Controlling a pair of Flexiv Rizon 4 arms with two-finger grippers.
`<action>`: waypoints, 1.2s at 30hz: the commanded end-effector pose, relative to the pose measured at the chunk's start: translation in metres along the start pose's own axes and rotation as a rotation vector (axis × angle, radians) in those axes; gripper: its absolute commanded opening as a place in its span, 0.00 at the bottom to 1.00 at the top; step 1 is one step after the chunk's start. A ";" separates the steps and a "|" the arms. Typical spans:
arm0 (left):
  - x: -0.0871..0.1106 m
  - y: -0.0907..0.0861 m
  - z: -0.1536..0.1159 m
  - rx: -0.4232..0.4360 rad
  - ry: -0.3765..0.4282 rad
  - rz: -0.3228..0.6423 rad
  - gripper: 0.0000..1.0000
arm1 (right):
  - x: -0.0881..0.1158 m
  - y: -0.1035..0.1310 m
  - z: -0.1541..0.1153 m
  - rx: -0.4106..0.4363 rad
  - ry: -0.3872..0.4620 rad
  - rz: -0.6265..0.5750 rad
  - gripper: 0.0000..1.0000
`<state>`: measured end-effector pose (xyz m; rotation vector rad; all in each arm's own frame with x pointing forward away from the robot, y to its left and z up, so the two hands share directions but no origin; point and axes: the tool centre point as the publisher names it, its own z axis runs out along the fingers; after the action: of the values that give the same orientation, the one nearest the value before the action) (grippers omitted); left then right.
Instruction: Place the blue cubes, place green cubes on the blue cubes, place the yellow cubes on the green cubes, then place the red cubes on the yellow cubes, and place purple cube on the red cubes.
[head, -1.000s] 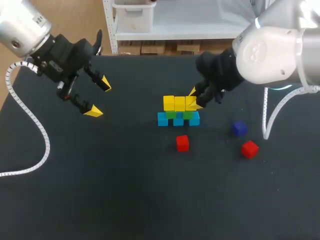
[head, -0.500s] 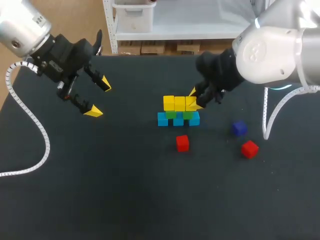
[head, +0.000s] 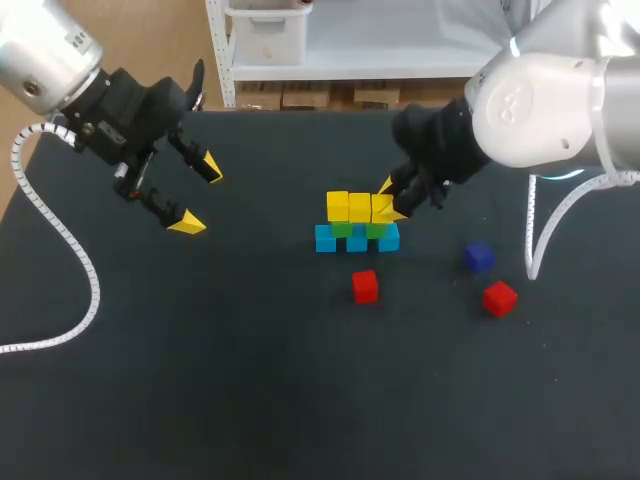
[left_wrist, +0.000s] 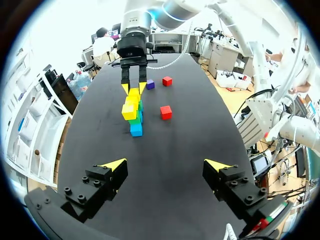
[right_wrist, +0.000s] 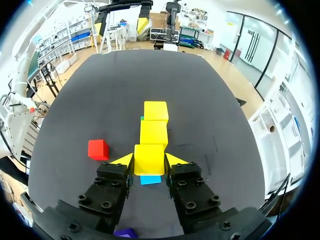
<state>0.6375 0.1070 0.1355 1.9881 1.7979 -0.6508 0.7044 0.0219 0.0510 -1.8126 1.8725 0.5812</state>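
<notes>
Sitting between the fingers of the right gripper, the yellow cube is being squeezed from both sides by the yellow tips, so the gripper is clamped on it. The cube is resting at the near end of the yellow row, level with the other yellow cubes, which are running straight ahead of the fingers in one line. With the row's long axis pointing away from the gripper, letting go and backing straight out looks safer than swinging sideways. Beneath the row, the green cubes and blue cubes are carrying the stack on the table.

Next to go on are the reds. One red cube is lying just off to the side of one finger, apart from the stack, and the second red cube is lying behind the gripper near the purple cube. Both look nearer to this arm. The left gripper is hanging spread wide and empty, well apart from the stack, with the row running away from it end-on.
</notes>
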 end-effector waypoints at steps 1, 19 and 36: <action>0.000 0.002 0.000 0.003 0.000 0.002 1.00 | 0.000 -0.001 0.000 -0.002 -0.001 -0.001 0.09; 0.000 0.002 0.000 0.003 0.000 0.002 1.00 | -0.001 -0.004 0.002 -0.010 -0.004 -0.004 0.28; 0.000 0.002 0.000 0.003 0.000 0.002 1.00 | -0.001 -0.005 0.003 -0.016 -0.004 -0.005 0.47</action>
<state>0.6375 0.1070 0.1355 1.9881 1.7979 -0.6508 0.7075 0.0236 0.0499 -1.8228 1.8686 0.5925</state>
